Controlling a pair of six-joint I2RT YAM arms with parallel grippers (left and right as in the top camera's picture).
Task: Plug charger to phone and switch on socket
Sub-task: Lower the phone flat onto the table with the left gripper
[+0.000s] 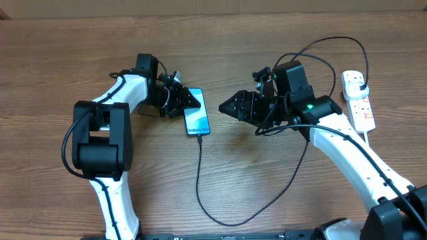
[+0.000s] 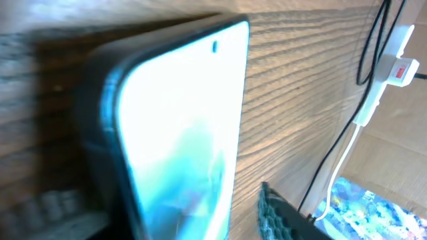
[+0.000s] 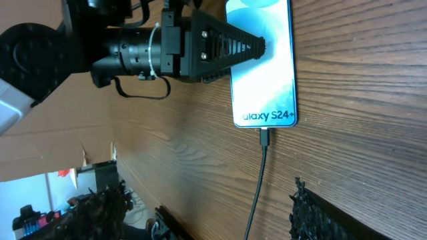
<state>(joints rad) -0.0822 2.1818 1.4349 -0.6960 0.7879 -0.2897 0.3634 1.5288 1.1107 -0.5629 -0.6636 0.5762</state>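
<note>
The phone (image 1: 197,120) lies flat on the wooden table, its blue-teal screen up and lit (image 3: 263,73). The charger's thin black cable (image 1: 200,173) is plugged into the phone's bottom end by its connector (image 3: 265,137) and loops right towards the white socket (image 1: 358,100), where a white plug (image 1: 360,81) sits. My left gripper (image 1: 190,101) straddles the phone's top left corner, and one finger (image 2: 280,217) stands clear of the phone's edge (image 2: 180,133). My right gripper (image 1: 223,107) hovers open to the right of the phone, and nothing is between its fingers.
The socket's thick white cord (image 2: 347,153) trails off the table's right side. Black arm cables (image 1: 320,50) arch above the right arm. A colourful object (image 2: 363,207) lies beyond the table edge. Bare wood stretches across the front and the far left.
</note>
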